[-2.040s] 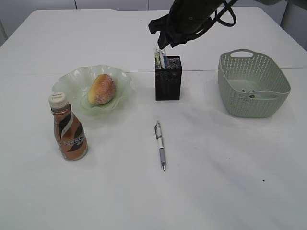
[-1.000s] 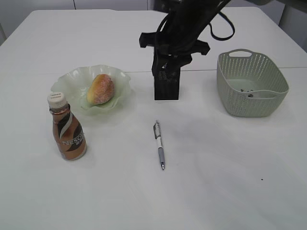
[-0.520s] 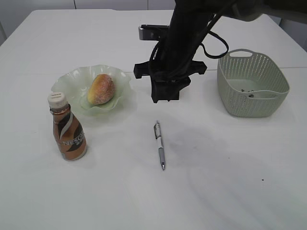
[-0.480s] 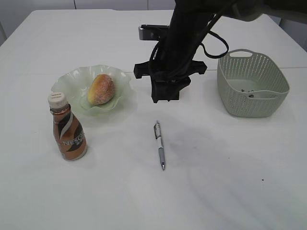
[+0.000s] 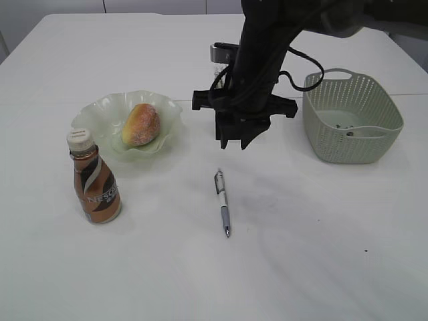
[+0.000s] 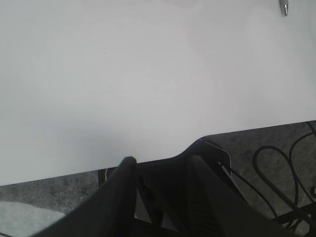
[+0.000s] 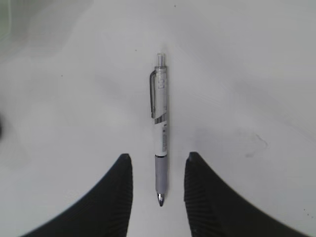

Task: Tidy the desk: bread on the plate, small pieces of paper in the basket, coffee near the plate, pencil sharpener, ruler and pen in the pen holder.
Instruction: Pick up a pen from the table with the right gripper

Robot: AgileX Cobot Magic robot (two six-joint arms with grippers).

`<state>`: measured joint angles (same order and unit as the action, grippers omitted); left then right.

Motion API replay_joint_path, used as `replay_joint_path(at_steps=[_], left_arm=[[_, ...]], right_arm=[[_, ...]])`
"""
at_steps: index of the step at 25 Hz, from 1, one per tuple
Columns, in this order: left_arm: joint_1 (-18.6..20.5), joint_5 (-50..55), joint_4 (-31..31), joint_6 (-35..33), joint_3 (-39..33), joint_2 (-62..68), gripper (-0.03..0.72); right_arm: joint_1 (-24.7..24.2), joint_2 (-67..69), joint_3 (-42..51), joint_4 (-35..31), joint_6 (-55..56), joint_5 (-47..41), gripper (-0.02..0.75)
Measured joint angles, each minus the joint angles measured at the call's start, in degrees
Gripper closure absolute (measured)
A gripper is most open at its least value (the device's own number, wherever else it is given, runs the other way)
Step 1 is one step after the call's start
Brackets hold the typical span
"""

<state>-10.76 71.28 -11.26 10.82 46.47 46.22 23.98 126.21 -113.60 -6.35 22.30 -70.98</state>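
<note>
- The surface is a broad, smooth white top with a matte finish; in the left wrist view its edge shows above a dark floor with loose cables.
- The right arm is a dark, jointed column with looped black cables, reaching in from the top of the exterior view.
- The basket is pale green plastic, oval, with perforated walls and a loop handle; small scraps lie inside it, at the right of the surface.
- The plate is translucent pale green with a wavy, ruffled rim.
- The bread is a rounded golden roll with a speckled crust, lying on the plate.
- The coffee is a brown swirled bottle with a cream cap, upright just in front of the plate.
- The right hand hangs above the pen with its curved black fingers partly spread, holding nothing.
- The left hand shows two dark fingers partly spread near the surface edge, empty.
- The pen is slim, white-barrelled, with a metal clip and grey ribbed grip, lying flat on the surface mid-front, between the right fingers in the wrist view.
</note>
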Motion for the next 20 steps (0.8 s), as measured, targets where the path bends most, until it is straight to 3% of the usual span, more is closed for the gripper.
replay_joint_path(at_steps=[10,20], left_arm=[[0.0,0.0,-0.6,0.1,0.0,0.0,0.434],[0.0,0.0,0.0,0.1,0.0,0.0,0.434]], right_arm=[[6.4,3.1,0.0,0.4,0.0,0.4,0.446],[6.8,4.9,0.0,3.1,-0.1,0.6,0.446]])
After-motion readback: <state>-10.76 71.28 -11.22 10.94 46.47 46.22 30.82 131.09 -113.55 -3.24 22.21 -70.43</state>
